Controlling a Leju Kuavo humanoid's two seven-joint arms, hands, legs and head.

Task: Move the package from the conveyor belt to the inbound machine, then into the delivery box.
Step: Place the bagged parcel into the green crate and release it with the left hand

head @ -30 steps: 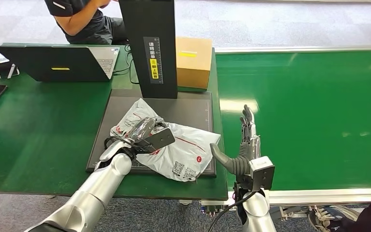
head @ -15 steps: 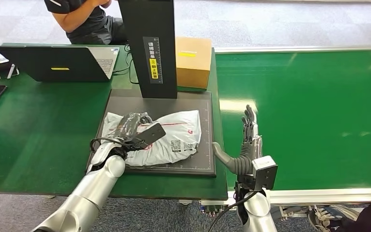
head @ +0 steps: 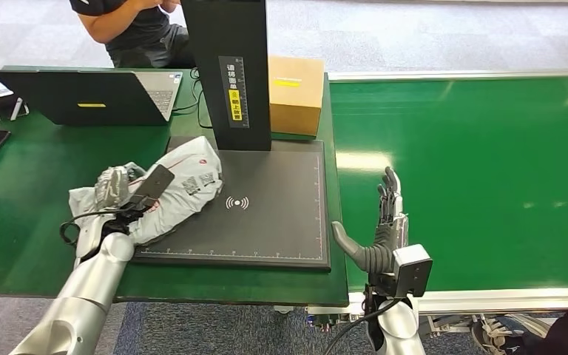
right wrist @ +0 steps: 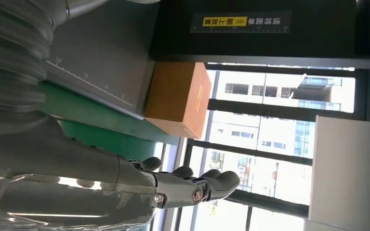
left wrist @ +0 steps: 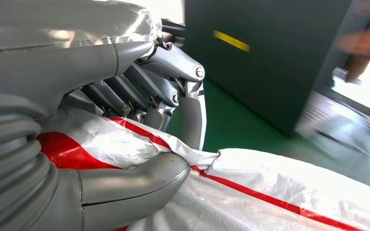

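Currently the left hand (head: pixel 122 194) grips the package (head: pixel 181 188), a grey-white poly mailer with red stripes, at lower left of the head view. The mailer lies half over the left edge of the black scanning pad (head: pixel 266 214) of the inbound machine (head: pixel 228 70) and half over the green table (head: pixel 37 200).

Left wrist view adds detail the head view lacks: the thumb (left wrist: pixel 130 180) presses under a crumpled fold of the package (left wrist: pixel 270 192) while the darker fingers (left wrist: pixel 192 110) close down from the other side, so the film is pinched between them. A blurred dark panel with a yellow mark fills the upper right of that frame (identity not clear from the blur).

The right hand (head: pixel 381 229) stands in the lower centre of the head view, at the seam between table and conveyor belt (head: pixel 488 170), fingers straight and spread, thumb out, holding nothing. Right wrist view confirms it: the right hand (right wrist: pixel 173 185) has extended fingers with open air beyond them. That view also shows the cardboard box (right wrist: pixel 178 98) from the side; in the head view the cardboard box (head: pixel 296 92) sits just right of the machine's black column.

Upper left: an open laptop (head: pixel 81 96), and a seated person (head: pixel 129 29) cut off by the frame's top edge. The package's label is too small to read.
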